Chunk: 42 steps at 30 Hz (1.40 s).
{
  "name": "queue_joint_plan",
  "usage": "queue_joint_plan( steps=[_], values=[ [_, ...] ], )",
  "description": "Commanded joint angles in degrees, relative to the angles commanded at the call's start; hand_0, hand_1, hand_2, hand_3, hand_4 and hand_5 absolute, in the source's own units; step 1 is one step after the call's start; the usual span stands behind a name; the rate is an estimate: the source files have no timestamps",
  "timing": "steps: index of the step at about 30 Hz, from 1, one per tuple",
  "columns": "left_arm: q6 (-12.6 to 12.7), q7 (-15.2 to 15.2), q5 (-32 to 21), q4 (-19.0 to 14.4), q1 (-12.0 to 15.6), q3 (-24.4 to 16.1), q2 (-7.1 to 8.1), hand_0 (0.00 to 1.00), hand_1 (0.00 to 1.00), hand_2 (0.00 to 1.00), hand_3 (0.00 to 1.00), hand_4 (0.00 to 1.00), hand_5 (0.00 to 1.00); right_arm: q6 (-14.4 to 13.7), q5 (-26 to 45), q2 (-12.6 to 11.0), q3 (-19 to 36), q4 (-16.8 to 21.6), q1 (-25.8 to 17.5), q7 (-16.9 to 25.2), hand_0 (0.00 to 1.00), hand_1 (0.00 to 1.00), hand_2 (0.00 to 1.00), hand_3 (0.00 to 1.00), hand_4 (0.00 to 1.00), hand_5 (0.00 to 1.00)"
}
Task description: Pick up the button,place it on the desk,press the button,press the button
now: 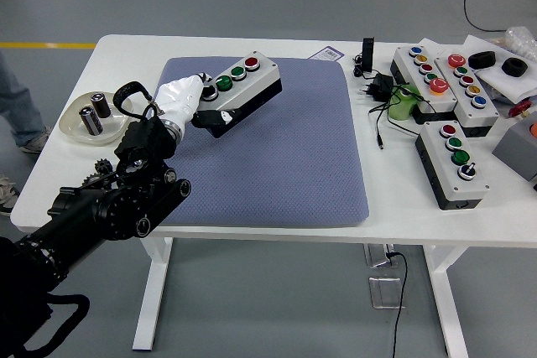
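Button box (239, 88) in left hand (183, 100) — raised, tilted over the grey mat (277, 148).
Fingers clamped on its near-left end; red and green buttons face up — right arm unseen.

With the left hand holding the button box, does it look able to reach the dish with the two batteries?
Probably not yet: the left hand is shut on the button box, so it would have to set that down first. The dish lies close by its arm, with nothing between.
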Motion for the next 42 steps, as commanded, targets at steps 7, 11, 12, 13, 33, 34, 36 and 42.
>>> queue_joint_plan(
  steps=[7,11,12,13,33,34,36,42],
  values=[
    [-2.83,-13.27,-3.35,-2.15,-0.95,1.02,1.38,0.003,0.028,0.065,0.190,0.200,0.002,0.04,0.09,0.05,-0.05,-0.06,0.15,-0.03,0.633,0.538,0.567,0.633,0.230,0.238],
    [-5.36,-22.23,-3.71,-4.06,-1.64,3.68,4.96,0.004,0.022,0.069,0.194,0.229,0.002,0.05,0.37,0.08,-0.23,-0.09,0.24,-0.06,0.633,0.538,0.567,0.633,0.230,0.238],
    [-5.72,-24.32,-3.30,-4.45,-1.89,4.50,5.71,0.004,0.022,0.069,0.194,0.229,0.002,0.04,0.52,0.09,-0.35,-0.11,0.23,-0.06,0.633,0.538,0.567,0.633,0.230,0.238],
    [-5.93,-25.68,-2.83,-4.68,-2.10,5.10,6.19,0.004,0.022,0.069,0.194,0.229,0.002,0.04,0.59,0.10,-0.42,-0.12,0.23,-0.06,0.633,0.538,0.567,0.633,0.230,0.238],
    [-10.33,-25.76,7.71,-1.18,-4.52,15.04,7.93,0.022,0.040,0.079,0.204,0.256,0.002,0.04,1.77,0.39,-2.19,-0.11,0.00,-0.23,0.633,0.538,0.567,0.633,0.230,0.237],
    [-11.04,-25.39,8.25,-1.17,-4.47,14.95,7.96,0.390,0.347,0.349,0.434,0.494,0.002,0.04,1.74,0.38,-2.14,-0.11,0.00,-0.22,0.633,0.538,0.571,0.633,0.230,0.237],
    [-13.46,-24.42,10.10,-0.96,-4.29,14.63,8.12,0.390,0.347,0.349,0.434,0.494,0.002,0.05,1.55,0.38,-1.93,-0.08,0.06,-0.22,0.633,0.538,0.571,0.633,0.230,0.237],
    [-16.87,-21.21,11.79,-1.14,-3.46,12.81,8.60,0.858,0.827,0.848,0.873,0.850,0.178,0.05,1.26,0.32,-1.66,-0.08,0.15,-0.18,0.634,0.538,0.570,0.633,0.230,0.236]
  ],
)
